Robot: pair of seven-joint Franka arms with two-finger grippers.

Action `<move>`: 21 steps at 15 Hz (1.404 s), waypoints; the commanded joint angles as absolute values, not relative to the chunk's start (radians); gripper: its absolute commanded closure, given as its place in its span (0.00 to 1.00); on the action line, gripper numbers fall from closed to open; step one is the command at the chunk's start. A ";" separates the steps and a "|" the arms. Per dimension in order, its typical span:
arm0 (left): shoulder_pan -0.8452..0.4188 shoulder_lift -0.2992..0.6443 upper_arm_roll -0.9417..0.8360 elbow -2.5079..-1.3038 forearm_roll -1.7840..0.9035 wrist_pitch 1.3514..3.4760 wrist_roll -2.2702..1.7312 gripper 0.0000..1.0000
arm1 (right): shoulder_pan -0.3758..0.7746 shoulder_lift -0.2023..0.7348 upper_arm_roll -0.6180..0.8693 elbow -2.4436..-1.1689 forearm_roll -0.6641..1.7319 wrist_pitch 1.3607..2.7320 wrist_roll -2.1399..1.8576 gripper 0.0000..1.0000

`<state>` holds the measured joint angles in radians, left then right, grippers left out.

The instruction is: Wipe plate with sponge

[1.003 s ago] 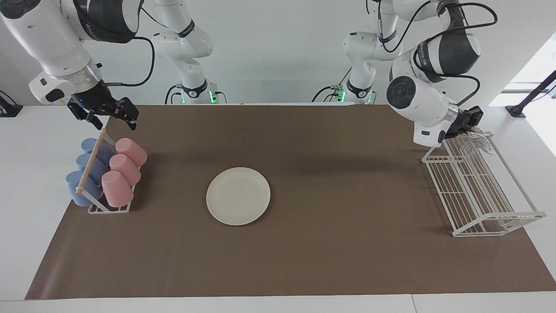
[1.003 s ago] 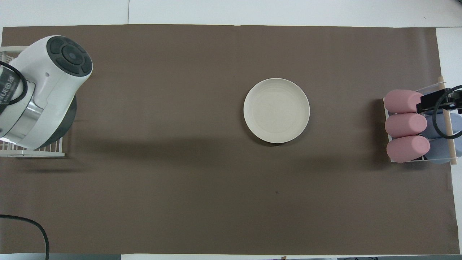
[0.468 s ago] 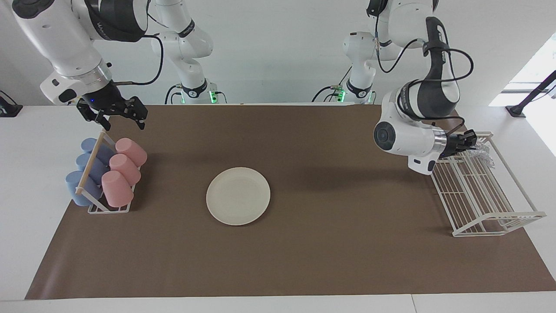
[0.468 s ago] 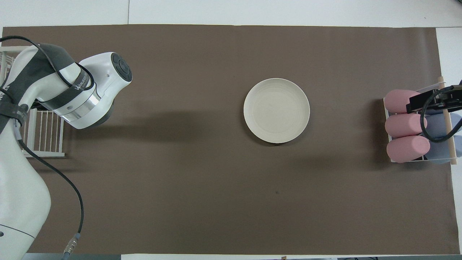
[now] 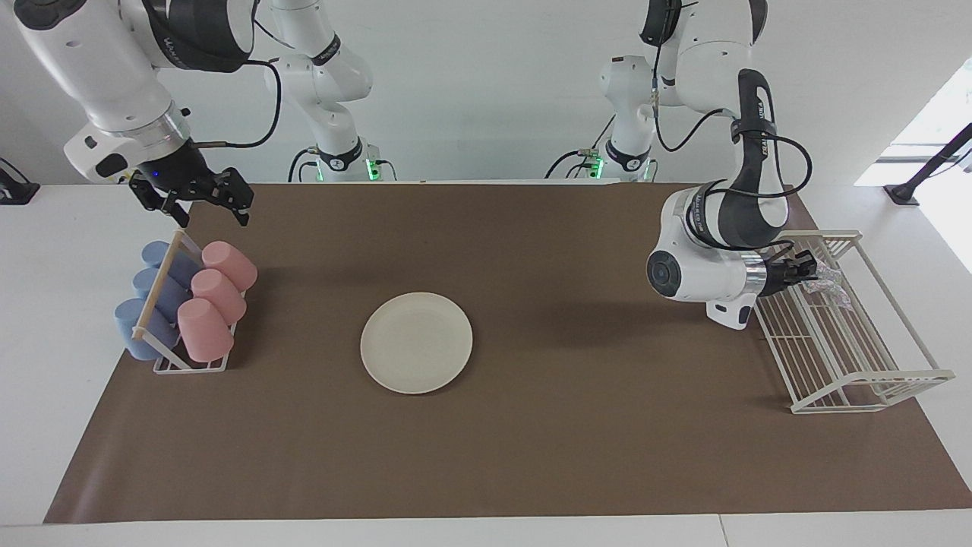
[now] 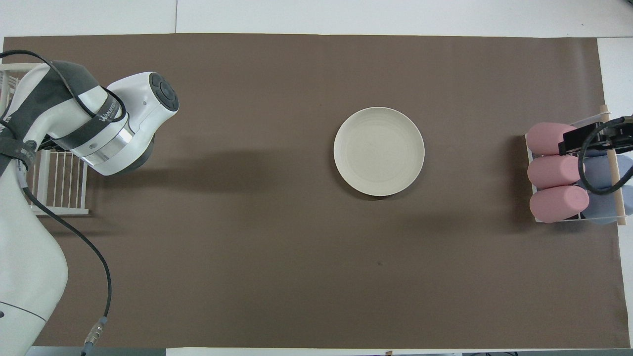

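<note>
Over the wire rack, the left gripper pinches the sponge; carrying it level to the plate at mid-table looks the sound move. Above the cup rack, the right gripper waits, fingers spread.

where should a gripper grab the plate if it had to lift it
By the rim: the plate lies flat on the brown mat, shallow, with nothing to pinch in the middle. Come in low at the edge toward the right arm's end, probably, since the open right gripper is on that side.
</note>
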<state>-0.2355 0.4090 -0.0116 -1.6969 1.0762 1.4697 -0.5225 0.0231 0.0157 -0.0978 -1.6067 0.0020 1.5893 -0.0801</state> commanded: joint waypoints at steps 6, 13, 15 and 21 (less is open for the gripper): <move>-0.215 0.399 -0.015 -1.707 1.036 1.516 -0.557 0.15 | 0.021 -0.006 -0.095 -1.634 0.002 1.601 -0.080 0.00; -0.212 0.384 -0.015 -1.694 0.999 1.529 -0.545 0.00 | 0.021 -0.006 -0.095 -1.634 0.002 1.601 -0.080 0.00; -0.183 0.342 -0.018 -1.671 0.921 1.548 -0.517 0.00 | 0.021 -0.006 -0.095 -1.632 0.002 1.603 -0.078 0.00; -0.133 0.177 -0.002 -1.562 0.551 1.539 -0.308 0.00 | 0.023 -0.006 -0.095 -1.632 0.002 1.603 -0.078 0.00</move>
<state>-0.1467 0.2242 -0.0065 -1.5782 0.6619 1.5227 -0.3446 0.0230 0.0157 -0.0977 -1.6067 0.0019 1.5893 -0.0801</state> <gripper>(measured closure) 0.000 0.000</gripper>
